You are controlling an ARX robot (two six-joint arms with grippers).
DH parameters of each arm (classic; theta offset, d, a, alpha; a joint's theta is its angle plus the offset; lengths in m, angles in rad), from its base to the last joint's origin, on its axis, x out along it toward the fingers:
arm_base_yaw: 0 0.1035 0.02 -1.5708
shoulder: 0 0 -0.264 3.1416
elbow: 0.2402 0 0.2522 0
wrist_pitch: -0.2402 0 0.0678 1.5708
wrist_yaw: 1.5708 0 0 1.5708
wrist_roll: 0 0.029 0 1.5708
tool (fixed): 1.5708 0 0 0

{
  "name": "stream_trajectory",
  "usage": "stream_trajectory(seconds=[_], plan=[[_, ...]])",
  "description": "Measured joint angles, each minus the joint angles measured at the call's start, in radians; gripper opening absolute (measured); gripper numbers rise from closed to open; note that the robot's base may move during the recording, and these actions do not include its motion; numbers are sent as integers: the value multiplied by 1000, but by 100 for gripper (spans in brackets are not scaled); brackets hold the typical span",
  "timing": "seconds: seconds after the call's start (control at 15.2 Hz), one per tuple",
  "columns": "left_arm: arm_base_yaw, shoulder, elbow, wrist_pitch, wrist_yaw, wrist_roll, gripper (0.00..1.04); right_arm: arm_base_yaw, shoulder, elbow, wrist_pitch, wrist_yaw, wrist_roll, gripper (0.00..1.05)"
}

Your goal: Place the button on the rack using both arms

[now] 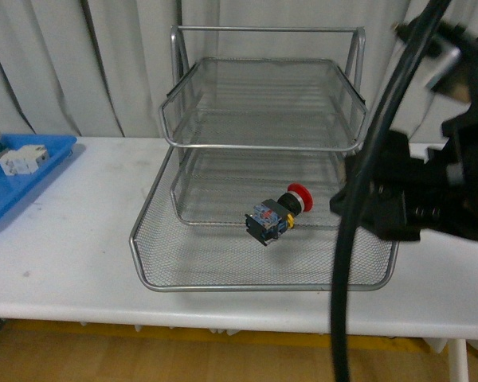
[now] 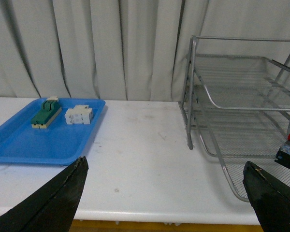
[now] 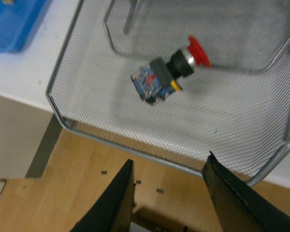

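The white table (image 1: 72, 270) bears the rack (image 1: 263, 147) and, apparently, a blue tray (image 1: 16, 191).

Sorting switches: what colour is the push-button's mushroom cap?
Red; the mushroom cap shows best in the right wrist view.

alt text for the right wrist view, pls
The button lies on its side on the mesh of the rack's lowest tier, red cap toward the tier above. The open, empty right tool hangs near the tier's front rim, wooden floor beneath.

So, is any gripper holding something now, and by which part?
Nothing is held. The left gripper and the right gripper are open and empty; the button lies in the rack's lowest tier.
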State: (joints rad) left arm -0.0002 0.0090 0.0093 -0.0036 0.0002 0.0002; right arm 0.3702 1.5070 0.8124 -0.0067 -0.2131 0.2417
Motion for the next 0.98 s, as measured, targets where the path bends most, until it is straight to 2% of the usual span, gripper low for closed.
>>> stream_trajectory(seconds=[0.26,0.66,0.98], plan=[[0,0,0,0,0,0,98,72,116,11,-29,24,25,2],[0,0,0,0,0,0,98,167,326,48,16,135,83,2],[0,0,0,0,0,0,98,156,446,156,22,185,79,2]])
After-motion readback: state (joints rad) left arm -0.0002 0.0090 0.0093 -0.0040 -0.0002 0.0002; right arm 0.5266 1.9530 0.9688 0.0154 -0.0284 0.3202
